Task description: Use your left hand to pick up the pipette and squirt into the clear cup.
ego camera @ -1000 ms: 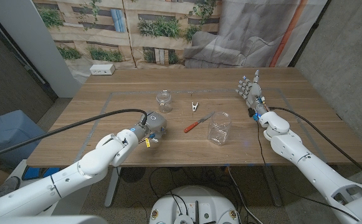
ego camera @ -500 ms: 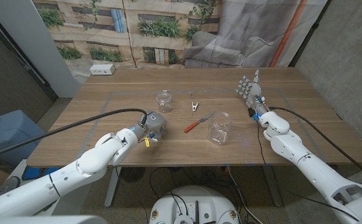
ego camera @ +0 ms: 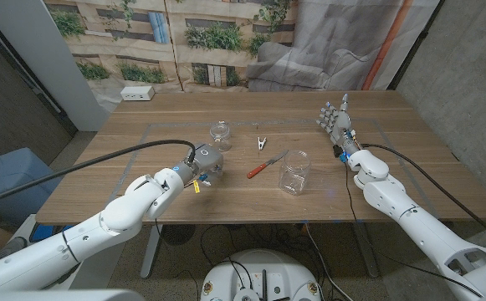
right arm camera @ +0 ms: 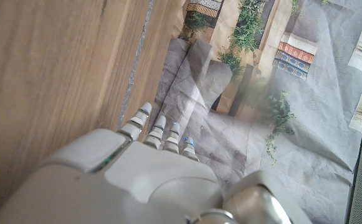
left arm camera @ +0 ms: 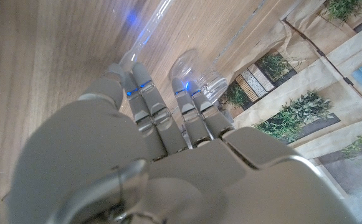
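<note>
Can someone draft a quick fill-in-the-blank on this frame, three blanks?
1. The knife has a ____ handle.
2. The knife lies between the left hand and the clear ____.
3. The small metal clip lies on the ____.

Missing words: red; cup; table

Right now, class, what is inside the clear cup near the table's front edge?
Through the clear cup only wood shows; it looks empty. The knife lies beside it on the table.
</note>
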